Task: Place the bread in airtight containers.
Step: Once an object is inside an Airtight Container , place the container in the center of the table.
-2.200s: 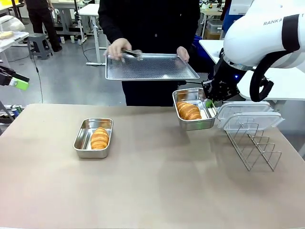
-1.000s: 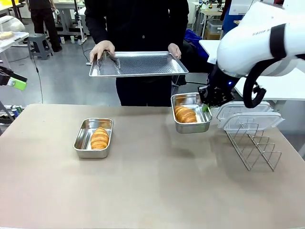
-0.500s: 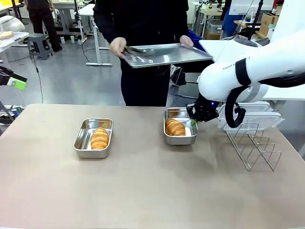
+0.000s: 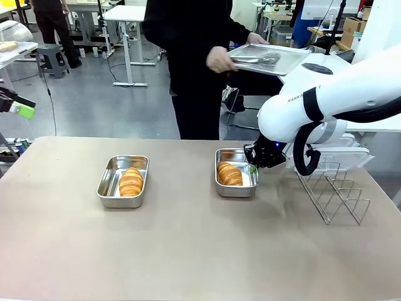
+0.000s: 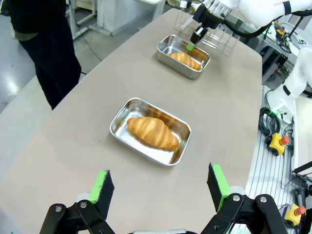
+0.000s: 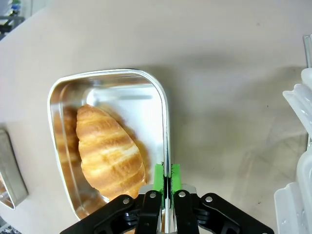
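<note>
Steel right pan [image 4: 236, 182] sits on the table [image 4: 200, 251], with my right fingers [image 6: 159, 176] clamped on its long rim on the side toward the wire rack [image 4: 332, 188]. The right croissant [image 4: 230, 174] lies along that pan's length, tips pointing near and far. My left fingers [image 5: 103, 186] gape wide, short of the left pan [image 5: 150, 130]; the left croissant [image 5: 152, 132] also lies lengthwise.

partial "ranka" lettering, right arm [image 4: 313, 106]
</note>
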Controlling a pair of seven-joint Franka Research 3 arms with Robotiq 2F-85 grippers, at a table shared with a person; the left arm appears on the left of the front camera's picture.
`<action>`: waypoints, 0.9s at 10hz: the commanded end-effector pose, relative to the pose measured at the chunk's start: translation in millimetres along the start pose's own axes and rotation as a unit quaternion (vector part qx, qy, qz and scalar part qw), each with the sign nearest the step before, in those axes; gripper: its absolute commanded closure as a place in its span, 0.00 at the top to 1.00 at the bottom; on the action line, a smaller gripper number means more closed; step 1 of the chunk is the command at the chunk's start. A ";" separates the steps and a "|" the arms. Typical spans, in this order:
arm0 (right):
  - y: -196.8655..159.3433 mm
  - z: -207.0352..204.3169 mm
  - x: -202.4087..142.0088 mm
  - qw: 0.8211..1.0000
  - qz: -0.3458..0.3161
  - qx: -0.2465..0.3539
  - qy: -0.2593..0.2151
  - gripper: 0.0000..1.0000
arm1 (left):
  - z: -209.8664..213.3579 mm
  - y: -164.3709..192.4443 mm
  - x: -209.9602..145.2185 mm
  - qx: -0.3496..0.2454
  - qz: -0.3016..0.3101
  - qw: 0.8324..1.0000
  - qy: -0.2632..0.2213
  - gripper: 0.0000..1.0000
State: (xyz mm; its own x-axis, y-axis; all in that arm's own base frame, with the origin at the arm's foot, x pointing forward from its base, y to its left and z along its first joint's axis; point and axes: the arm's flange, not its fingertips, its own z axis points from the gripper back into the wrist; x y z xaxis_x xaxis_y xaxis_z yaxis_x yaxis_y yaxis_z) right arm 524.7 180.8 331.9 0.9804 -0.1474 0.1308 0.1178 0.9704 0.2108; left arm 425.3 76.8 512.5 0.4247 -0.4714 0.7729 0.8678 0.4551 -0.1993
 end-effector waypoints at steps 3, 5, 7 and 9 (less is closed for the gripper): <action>-3.4 11.0 0.6 1.000 0.008 0.004 -0.016 0.62 | 1.6 -1.2 -0.2 -0.003 -0.008 1.000 -0.003 1.00; 6.2 47.6 6.4 0.999 0.011 0.007 -0.040 0.66 | 1.6 -1.2 -0.2 -0.003 -0.008 1.000 -0.003 1.00; 10.1 98.7 9.8 0.995 0.044 0.021 -0.085 1.00 | 1.6 -1.2 -0.2 -0.003 -0.008 1.000 -0.003 1.00; -4.0 156.1 3.1 0.977 0.126 0.064 -0.161 1.00 | 1.6 -1.2 -0.2 -0.003 -0.008 1.000 -0.003 1.00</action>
State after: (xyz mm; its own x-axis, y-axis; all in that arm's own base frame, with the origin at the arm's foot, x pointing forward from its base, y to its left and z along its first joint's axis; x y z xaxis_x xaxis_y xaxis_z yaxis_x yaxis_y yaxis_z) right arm 513.6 169.1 477.3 0.9108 -0.0456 0.4104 -0.0542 0.9721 0.2282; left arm 425.3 76.7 512.9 0.4242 -0.4718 0.7730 0.8682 0.4547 -0.1989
